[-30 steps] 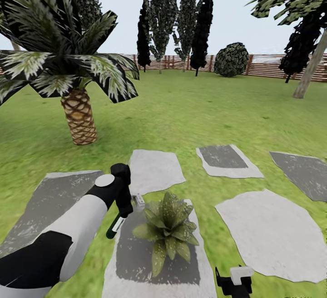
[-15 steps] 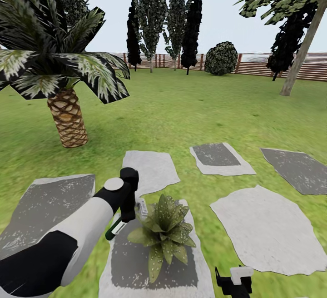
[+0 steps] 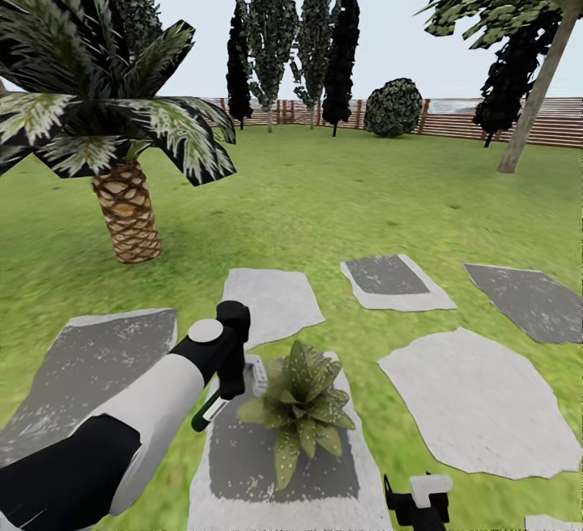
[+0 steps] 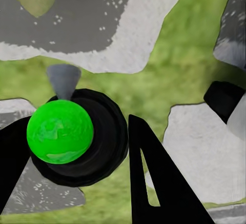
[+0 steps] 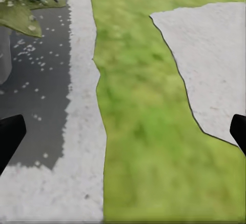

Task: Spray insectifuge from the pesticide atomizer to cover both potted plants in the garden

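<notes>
The lawn runs back to a slatted fence and dark trees, with a big palm well beyond the left fingers and off to their left. Grey stepping slabs lie around. On the slab just beside the left fingers sits one potted plant, its speckled leaves spread low. The left gripper hangs close by the plant with its fingers clenched around the sprayer, whose grey nozzle points toward a leaf. So the pick-up looks done, and this plant is probably being sprayed or about to be; no mist shows. No second plant is in view. The right gripper idles low, fingers spread and released, holding nothing. Nothing blocks the nozzle.
</notes>
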Controlling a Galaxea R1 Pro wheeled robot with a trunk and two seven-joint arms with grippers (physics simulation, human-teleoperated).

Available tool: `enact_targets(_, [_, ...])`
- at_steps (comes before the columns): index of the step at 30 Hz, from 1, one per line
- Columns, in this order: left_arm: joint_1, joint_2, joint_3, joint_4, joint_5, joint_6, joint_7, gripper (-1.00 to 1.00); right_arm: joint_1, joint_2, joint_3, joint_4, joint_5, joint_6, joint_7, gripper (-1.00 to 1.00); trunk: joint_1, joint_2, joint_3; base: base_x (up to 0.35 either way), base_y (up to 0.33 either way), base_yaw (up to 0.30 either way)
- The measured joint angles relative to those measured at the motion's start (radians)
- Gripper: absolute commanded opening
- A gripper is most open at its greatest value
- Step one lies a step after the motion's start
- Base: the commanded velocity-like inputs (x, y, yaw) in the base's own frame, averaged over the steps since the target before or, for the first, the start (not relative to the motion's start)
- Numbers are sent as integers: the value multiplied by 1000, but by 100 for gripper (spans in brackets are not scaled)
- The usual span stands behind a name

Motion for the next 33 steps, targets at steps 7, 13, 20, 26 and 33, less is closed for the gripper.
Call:
enact_targets(7, [3,-1,1,-8,0,0,0,-100,1,0,0,0,0,0,0,100,0,0,0,-5,5,-266])
enact_targets(13, [3,0,5,-8,0,0,0,-100,0,0,0,0,0,0,0,100,0,0,0,0,0,-299])
enact_targets(20, [3,-1,6,-5,-2,0,0,-100,0,1,0,0,0,0,0,100,0,0,0,-79,232,-112])
enact_targets(26, [3,0,6,-6,-2,1,0,-100,0,0,0,0,0,0,0,100,0,0,0,-174,279,-255])
enact_targets(33, [3,0,6,-7,-2,3,0,-100,0,1,0,0,0,0,0,100,0,0,0,-126,285,-299])
